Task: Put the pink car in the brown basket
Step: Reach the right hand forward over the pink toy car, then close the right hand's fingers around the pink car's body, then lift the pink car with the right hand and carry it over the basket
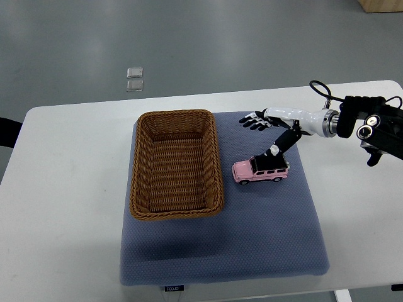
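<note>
White table (63,189), blue mat (264,239), grey floor (189,38)

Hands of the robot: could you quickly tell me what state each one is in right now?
Right hand: open, fingers spread above the pink car, holding nothing.
Left hand: not in view.

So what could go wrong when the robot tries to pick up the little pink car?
The right hand is open, with only its thumb reaching down to the pink car, so a push might roll the car away on its wheels across the blue mat. Also, the brown basket has tall walls; if the car is carried too low, it could bump the rim and drop outside.
</note>
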Motion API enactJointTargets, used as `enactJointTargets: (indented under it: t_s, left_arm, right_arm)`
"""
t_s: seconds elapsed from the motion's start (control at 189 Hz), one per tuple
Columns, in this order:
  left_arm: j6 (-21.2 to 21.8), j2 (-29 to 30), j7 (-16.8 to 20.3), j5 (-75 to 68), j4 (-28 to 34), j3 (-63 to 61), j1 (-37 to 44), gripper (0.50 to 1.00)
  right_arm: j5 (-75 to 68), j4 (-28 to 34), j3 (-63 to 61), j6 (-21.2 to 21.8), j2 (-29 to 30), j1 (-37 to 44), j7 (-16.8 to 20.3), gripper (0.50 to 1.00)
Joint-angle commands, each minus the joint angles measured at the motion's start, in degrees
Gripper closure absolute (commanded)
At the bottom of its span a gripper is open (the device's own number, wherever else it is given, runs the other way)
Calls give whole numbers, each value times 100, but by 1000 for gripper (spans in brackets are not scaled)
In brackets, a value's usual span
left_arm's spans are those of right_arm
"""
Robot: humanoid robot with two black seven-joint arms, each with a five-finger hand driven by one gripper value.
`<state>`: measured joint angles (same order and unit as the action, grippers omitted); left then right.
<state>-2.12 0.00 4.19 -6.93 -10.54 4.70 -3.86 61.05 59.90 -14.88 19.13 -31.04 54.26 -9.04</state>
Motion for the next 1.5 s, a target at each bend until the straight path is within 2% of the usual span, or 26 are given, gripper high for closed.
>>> enactJointTargets:
  t_s: [0.0, 0.175, 0.683, 0.725, 0.772, 0.857, 1.0, 1.185, 1.333, 1.497]
  left_arm:
    - [1, 0, 3, -2, -1, 5, -1, 500]
    - [1, 0, -6, -2, 8, 5, -1, 500]
    - [1, 0, -6, -2, 43, 5, -1, 500]
    - [1, 0, -6, -2, 43, 14, 8, 500]
    - [1, 0, -6, -2, 43, 14, 8, 500]
    - [1, 0, -6, -2, 43, 14, 8, 500]
    - [1, 0, -6, -2, 43, 14, -1, 500]
    - [1, 0, -6, -2, 43, 5, -1, 500]
    - [1, 0, -6, -2, 43, 5, -1, 500]
    - [1, 0, -6, -2, 34, 14, -10, 500]
  right_arm:
    - [346, 127, 372, -225, -60, 67, 16, 589]
    - [697, 118, 574, -410, -60, 67, 16, 589]
    - [742, 136, 759, -568, -184, -21, -2, 609]
    - [742, 136, 759, -568, -184, -30, -11, 642]
    - [750, 136, 759, -577, -184, -30, -11, 709]
    - [759, 136, 767, -577, -175, -65, -19, 787]
    - [908, 136, 767, -577, -166, -118, -37, 863]
    - [908, 136, 767, -691, -280, -92, -116, 991]
    - [882, 180, 750, -691, -518, 58, -116, 1000]
    - [829, 558, 750, -665, -878, 269, -125, 1000]
